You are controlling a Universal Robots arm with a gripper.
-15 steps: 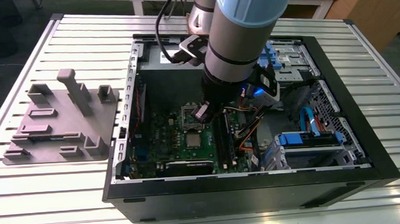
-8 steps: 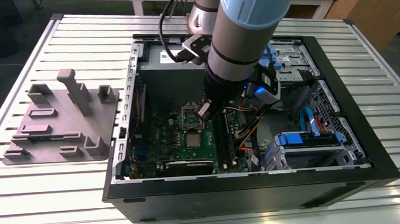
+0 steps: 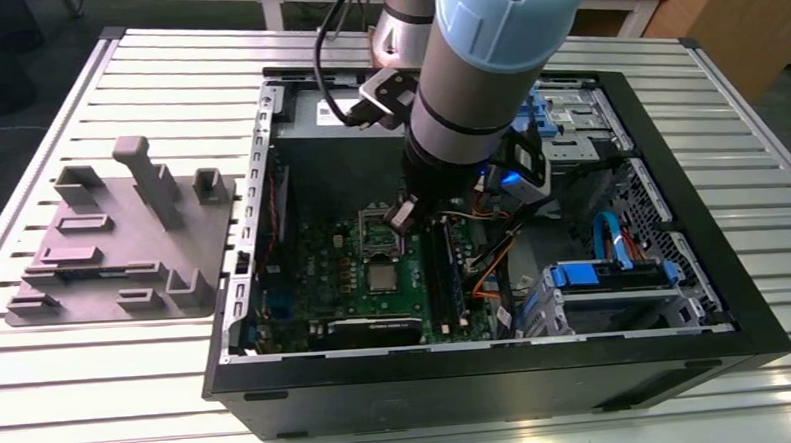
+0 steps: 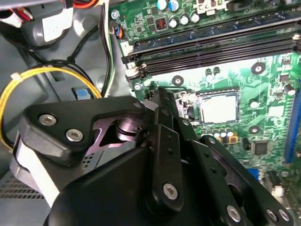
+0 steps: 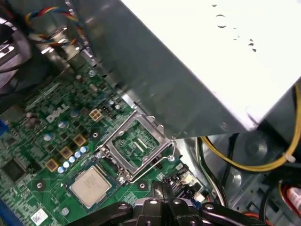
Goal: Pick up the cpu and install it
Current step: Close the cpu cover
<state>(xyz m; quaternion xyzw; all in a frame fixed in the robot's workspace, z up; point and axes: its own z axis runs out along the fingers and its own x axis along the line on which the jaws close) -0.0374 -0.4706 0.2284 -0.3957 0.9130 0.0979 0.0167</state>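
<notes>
cpu point(image 5: 91, 185): lies flat on green mobo point(image 5: 28, 155), just beside hinged metal frame point(image 5: 136, 143); already in its socket.
gripper point(image 5: 162, 189): tips look pressed together, nothing pinched; hangs over frame's edge, near cpu, not touching.
step: closing the frame over the cpu, I'd judge.
do well: keep tips shut, leave the cpu alone, work frame and lever down gently over it.

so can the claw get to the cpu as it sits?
Likely yes. The cpu lies bare in its socket, nothing over it, and the claw hangs just above the board beside it. The metal frame sits next to the cpu, not across it.
</notes>
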